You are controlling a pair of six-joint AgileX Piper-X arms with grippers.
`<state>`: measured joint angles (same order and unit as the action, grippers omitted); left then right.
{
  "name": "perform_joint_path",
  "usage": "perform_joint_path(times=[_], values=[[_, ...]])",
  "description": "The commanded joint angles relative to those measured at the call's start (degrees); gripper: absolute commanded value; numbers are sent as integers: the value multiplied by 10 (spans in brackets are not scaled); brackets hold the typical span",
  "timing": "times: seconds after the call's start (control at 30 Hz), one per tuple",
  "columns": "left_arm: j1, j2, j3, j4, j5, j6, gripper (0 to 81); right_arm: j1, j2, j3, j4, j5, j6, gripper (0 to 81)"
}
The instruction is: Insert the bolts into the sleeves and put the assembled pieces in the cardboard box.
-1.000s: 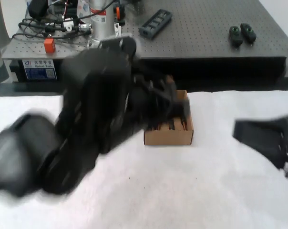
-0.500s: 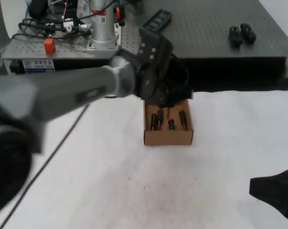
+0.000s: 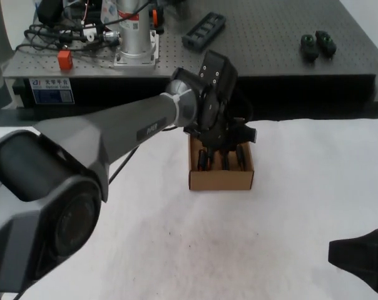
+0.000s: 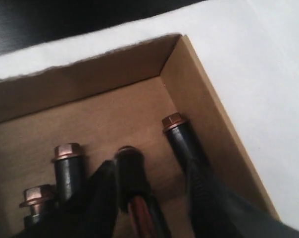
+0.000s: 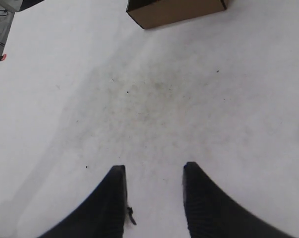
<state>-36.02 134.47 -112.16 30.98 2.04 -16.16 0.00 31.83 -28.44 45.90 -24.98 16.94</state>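
The cardboard box (image 3: pixel 220 180) stands on the white cloth mid-bench. My left gripper (image 3: pixel 223 134) hangs over its rear part, reaching in. In the left wrist view the left gripper (image 4: pixel 149 171) is open inside the box (image 4: pixel 90 84). One assembled piece (image 4: pixel 132 166), a black sleeve with a copper bolt head, stands between the fingers, close to one of them. Other assembled pieces (image 4: pixel 68 163) (image 4: pixel 178 136) lie on the box floor to either side. My right gripper (image 5: pixel 152 191) is open above bare cloth, near the front right corner (image 3: pixel 364 256).
Behind the cloth stands a perforated metal table (image 3: pixel 270 37). On it are a metal post (image 3: pixel 136 31), tangled cables (image 3: pixel 57 31), an orange block (image 3: pixel 64 59), a black tray (image 3: pixel 203 30) and two small black parts (image 3: pixel 317 44). The cloth around the box is open.
The left arm swung in from the left, stretched out over the box and dropped lower into it. The right gripper drew back toward the front right corner.
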Motion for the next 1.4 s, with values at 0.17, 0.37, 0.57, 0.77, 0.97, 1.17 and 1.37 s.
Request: perform_joint_path(times=[0.17, 0.37, 0.57, 0.77, 0.97, 1.17, 1.37], values=[[2, -77, -7, 102, -79, 6, 7, 2, -9, -2, 0, 10, -54, 173], [4, -214, 134, 65, -108, 31, 3, 8, -33, -2, 2, 28, -77, 17], [4, -434, 426, -49, -108, 29, 3, 8, -76, -2, -4, 71, -123, 17], [-1, -686, 672, -88, -104, 5, 3, 8, -85, 27, -36, 82, -123, 17], [-3, -946, 818, -88, -104, -1, 3, 8, -85, 62, -134, 79, -123, 17], [-3, -1119, 905, -69, -104, -1, 3, 8, -85, 92, -96, 68, -94, 17], [-3, -1221, 969, -61, -104, -1, 3, 8, -85, 121, -121, 56, -99, 17]])
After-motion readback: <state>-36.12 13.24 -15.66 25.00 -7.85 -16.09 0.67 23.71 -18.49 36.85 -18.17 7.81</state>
